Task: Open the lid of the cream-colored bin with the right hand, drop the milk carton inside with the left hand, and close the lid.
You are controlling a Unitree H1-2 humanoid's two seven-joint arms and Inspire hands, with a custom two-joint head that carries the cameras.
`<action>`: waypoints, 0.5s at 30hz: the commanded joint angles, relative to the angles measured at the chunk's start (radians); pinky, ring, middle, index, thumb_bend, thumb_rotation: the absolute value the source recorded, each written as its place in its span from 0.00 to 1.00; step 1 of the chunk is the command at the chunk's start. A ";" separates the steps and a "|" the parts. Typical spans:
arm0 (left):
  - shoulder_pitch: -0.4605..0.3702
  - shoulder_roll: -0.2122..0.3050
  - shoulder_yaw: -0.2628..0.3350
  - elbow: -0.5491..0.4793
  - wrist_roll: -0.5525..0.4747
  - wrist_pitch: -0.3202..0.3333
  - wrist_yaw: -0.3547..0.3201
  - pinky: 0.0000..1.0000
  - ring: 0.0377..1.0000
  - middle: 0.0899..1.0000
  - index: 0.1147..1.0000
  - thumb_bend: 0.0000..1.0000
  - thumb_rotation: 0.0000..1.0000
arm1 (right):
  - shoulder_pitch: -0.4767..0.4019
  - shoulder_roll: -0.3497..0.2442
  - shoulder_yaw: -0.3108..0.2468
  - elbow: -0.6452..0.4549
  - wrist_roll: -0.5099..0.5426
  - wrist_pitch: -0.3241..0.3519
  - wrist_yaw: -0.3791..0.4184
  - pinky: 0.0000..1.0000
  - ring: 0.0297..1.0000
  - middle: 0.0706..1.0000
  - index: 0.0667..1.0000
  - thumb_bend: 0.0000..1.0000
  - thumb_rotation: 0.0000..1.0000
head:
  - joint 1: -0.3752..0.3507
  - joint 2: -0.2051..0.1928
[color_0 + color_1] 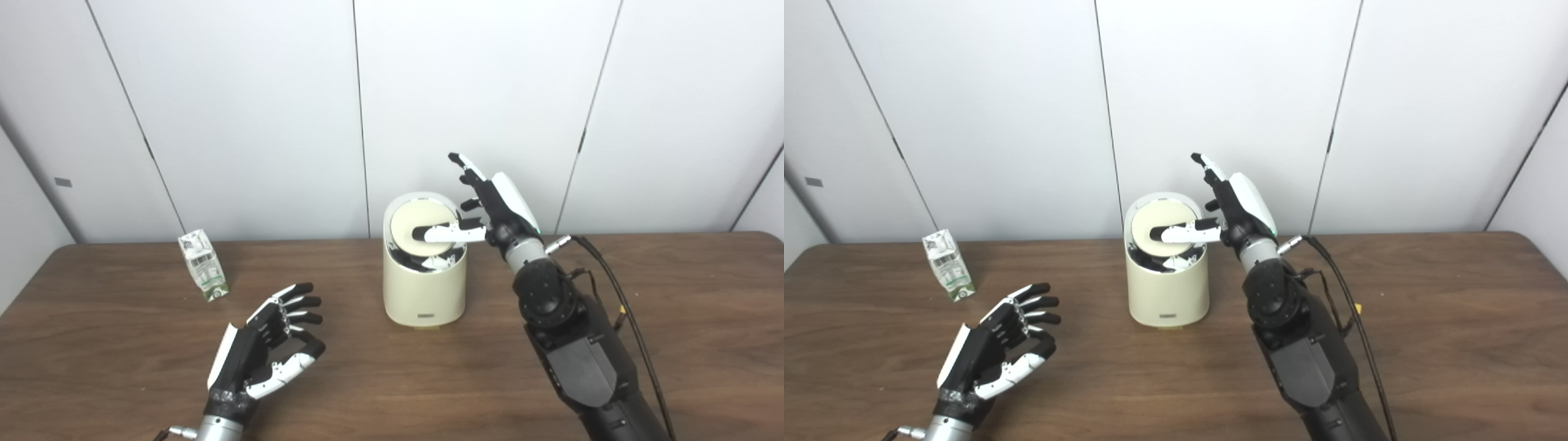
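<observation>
The cream-colored bin [424, 288] stands at the table's middle. Its round lid [422, 226] is tilted, with a dark gap under its near edge. My right hand [490, 211] is at the bin's right rim. Its thumb lies across the top of the lid and no fingertip is beneath the edge, so the lid isn't pinched. The other fingers point up. The milk carton [204, 264] stands upright at the back left, apart from both hands. My left hand [272, 343] hovers open near the front left, holding nothing, well in front of the carton.
The brown wooden table [674, 318] ends at white wall panels just behind the bin and carton. A black cable [618, 288] runs along my right forearm [576, 355], which stretches from the bottom edge up to the bin.
</observation>
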 commanded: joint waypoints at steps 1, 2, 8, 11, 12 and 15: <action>-0.015 0.003 -0.001 -0.028 -0.004 -0.020 0.001 0.53 0.67 0.73 0.82 0.70 0.30 | -0.060 -0.010 0.008 -0.024 -0.017 -0.007 0.001 0.74 0.93 0.98 0.97 0.90 0.37 | 0.001 0.001; -0.015 0.003 -0.001 -0.028 -0.005 -0.020 0.001 0.53 0.67 0.73 0.82 0.70 0.30 | -0.060 -0.012 0.011 -0.024 -0.020 -0.007 0.003 0.74 0.93 0.98 0.97 0.90 0.37 | 0.001 0.001; -0.014 0.004 0.000 -0.042 -0.004 -0.010 0.003 0.53 0.66 0.73 0.82 0.70 0.30 | -0.057 -0.025 0.034 -0.037 -0.063 0.015 0.010 0.65 0.88 0.96 0.97 0.93 0.32 | -0.003 0.010; -0.012 0.005 -0.001 -0.046 -0.012 -0.008 -0.002 0.54 0.67 0.74 0.82 0.69 0.29 | -0.051 -0.031 0.046 -0.046 -0.093 0.029 0.008 0.64 0.87 0.96 0.96 0.94 0.29 | -0.002 0.013; -0.011 0.005 -0.001 -0.047 -0.013 -0.007 -0.002 0.54 0.67 0.74 0.82 0.69 0.29 | -0.050 -0.034 0.053 -0.050 -0.106 0.038 0.009 0.64 0.88 0.96 0.96 0.94 0.28 | -0.003 0.015; -0.011 0.005 -0.002 -0.047 -0.006 -0.010 0.001 0.54 0.67 0.74 0.82 0.70 0.30 | -0.049 -0.038 0.066 -0.055 -0.131 0.065 0.015 0.67 0.90 0.97 0.96 0.91 0.25 | -0.003 0.015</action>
